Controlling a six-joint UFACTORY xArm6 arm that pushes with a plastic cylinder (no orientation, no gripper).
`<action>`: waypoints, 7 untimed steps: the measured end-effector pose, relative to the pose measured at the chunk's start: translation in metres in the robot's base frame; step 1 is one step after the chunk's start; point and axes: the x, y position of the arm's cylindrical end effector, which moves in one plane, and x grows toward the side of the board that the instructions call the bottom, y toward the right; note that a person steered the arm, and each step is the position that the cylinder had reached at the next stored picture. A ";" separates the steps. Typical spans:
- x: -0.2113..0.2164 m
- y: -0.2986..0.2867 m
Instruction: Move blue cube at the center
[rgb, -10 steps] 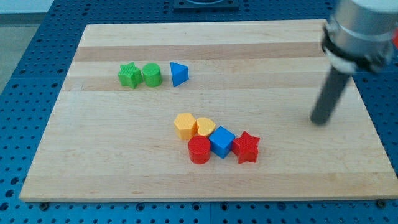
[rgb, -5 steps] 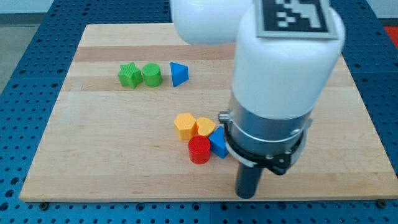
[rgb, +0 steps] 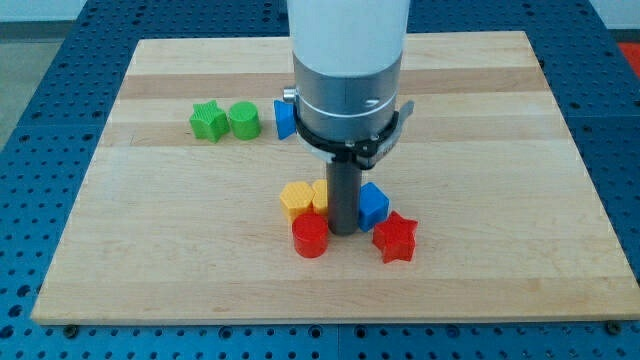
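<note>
The blue cube (rgb: 373, 205) lies just below the board's middle, partly hidden by my rod. My tip (rgb: 343, 231) stands at the cube's left, touching or nearly touching it, between the red cylinder (rgb: 310, 237) and the red star (rgb: 396, 238). An orange block (rgb: 296, 199) and a yellow block (rgb: 320, 194) sit just left of the rod; the rod hides part of the yellow one.
A green star (rgb: 207, 121), a green cylinder (rgb: 243, 120) and a blue triangular block (rgb: 284, 119), partly hidden by the arm, form a row at the upper left of the wooden board (rgb: 500, 200). The arm's white body covers the board's top centre.
My tip moved from the board's bottom edge up and left into the cluster. The blue cube shifted up and right; the red cylinder moved slightly left.
</note>
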 end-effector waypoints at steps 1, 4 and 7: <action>-0.011 0.005; -0.037 0.042; -0.006 0.129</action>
